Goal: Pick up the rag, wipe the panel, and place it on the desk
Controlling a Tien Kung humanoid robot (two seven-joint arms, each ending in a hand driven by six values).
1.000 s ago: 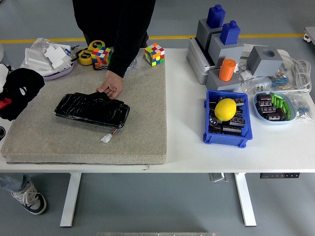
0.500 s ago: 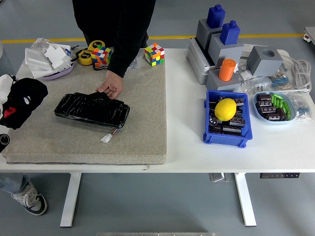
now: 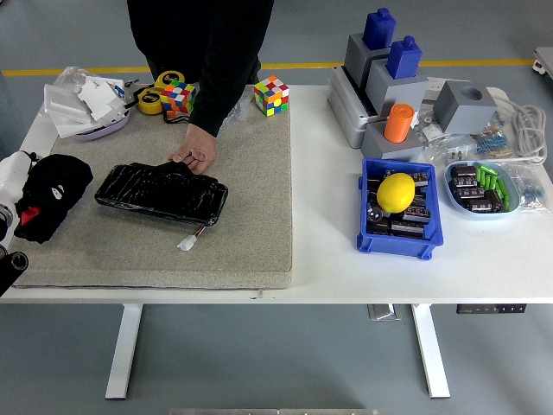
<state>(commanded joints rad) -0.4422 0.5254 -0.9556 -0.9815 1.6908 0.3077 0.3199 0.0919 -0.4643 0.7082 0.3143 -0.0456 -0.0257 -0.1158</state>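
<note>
1. The white table (image 3: 346,277) fills the middle of the frame, and a grey felt mat (image 3: 251,216) covers its left half; bare mat is seen below and to the right of the panel, so room for a sweep is judged ample there
2. The black panel (image 3: 162,193) lies on the mat at centre left, its long axis running left to right with a slight drop toward the right; its upper edge is pressed by a person's hand (image 3: 195,154) reaching down from the top of the frame
3. The black rag (image 3: 50,197) is seen at the far left edge of the frame, bunched, just beside the panel's left end and apart from it; the coming move is judged to be a short carry rightward onto the panel
4. The left hand (image 3: 10,186) enters at the left edge, grasping the rag. It is plainly the nearer arm; the right arm is not in view
5. A small white connector (image 3: 187,243) on a wire lies just below the panel's right end and could be snagged by a low sweep
</note>
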